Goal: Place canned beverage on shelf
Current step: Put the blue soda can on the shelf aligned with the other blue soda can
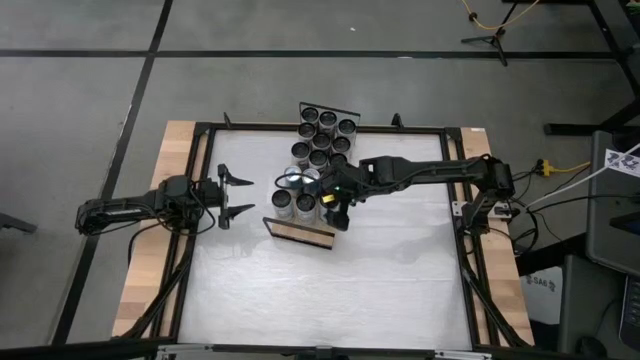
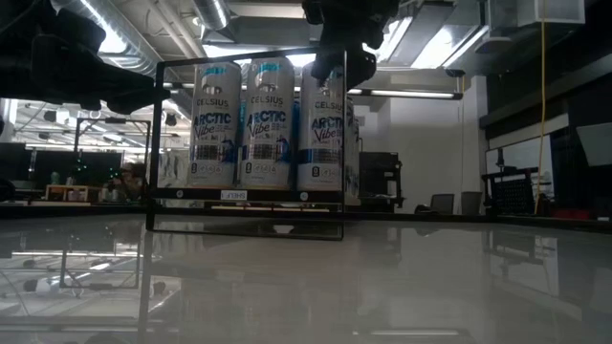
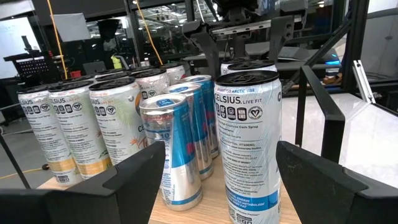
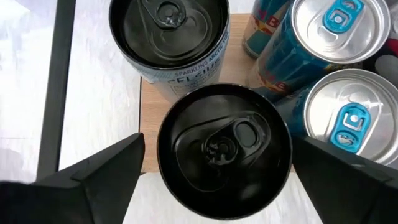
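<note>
The light-wood shelf [image 1: 300, 233] lies slantwise on the white tabletop, with a black wire rail [image 2: 153, 143] at each end, and several cans stand on it. A black-topped Celsius can [image 4: 224, 149] stands upright on its base at the shelf's near end, next to another black-topped can [image 4: 168, 28]. My right gripper [image 1: 338, 210] hovers over this can, pointing down and open. Its fingers [image 4: 112, 168] stand on either side of the can's top, with a gap on at least one side. My left gripper [image 1: 238, 197] is open and empty, left of the shelf.
Blue-and-silver cans [image 4: 339, 37] stand close beside the end can, and several more cans [image 1: 322, 135] fill the shelf's far part. The table's black frame [image 1: 460, 240] runs around the white tabletop [image 1: 330, 290], whose bare part lies toward the near edge.
</note>
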`<state>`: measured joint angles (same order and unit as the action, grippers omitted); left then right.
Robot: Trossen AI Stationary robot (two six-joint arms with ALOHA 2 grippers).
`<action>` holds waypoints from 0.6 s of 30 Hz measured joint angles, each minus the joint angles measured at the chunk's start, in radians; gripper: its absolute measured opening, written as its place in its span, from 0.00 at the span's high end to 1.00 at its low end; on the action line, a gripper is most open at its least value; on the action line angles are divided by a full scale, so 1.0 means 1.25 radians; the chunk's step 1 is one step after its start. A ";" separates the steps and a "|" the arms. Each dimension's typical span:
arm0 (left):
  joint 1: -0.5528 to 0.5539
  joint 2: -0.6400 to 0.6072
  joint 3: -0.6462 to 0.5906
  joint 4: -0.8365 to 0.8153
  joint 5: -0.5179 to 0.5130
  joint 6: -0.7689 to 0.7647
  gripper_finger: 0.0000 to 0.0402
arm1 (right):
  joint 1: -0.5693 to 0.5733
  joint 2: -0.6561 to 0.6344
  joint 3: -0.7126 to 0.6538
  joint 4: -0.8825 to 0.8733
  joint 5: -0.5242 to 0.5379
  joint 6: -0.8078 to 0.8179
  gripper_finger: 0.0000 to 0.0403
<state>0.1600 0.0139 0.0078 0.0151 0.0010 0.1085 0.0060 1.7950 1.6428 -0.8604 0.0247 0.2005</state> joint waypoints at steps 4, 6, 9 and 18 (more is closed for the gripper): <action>0.000 0.000 0.000 0.000 0.000 0.000 0.25 | 0.000 0.000 0.000 -0.002 -0.007 0.001 0.03; 0.000 0.000 0.000 0.000 0.000 0.000 0.25 | 0.000 -0.004 0.000 -0.006 -0.008 0.007 0.03; 0.000 0.000 0.000 0.000 0.000 0.000 0.25 | 0.000 -0.014 0.000 -0.010 -0.008 0.011 0.03; 0.000 0.000 0.000 0.000 0.000 0.000 0.25 | 0.001 -0.068 0.000 -0.065 -0.008 0.030 0.03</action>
<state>0.1600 0.0137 0.0078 0.0151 0.0013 0.1085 0.0067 1.7103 1.6428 -0.9421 0.0142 0.2378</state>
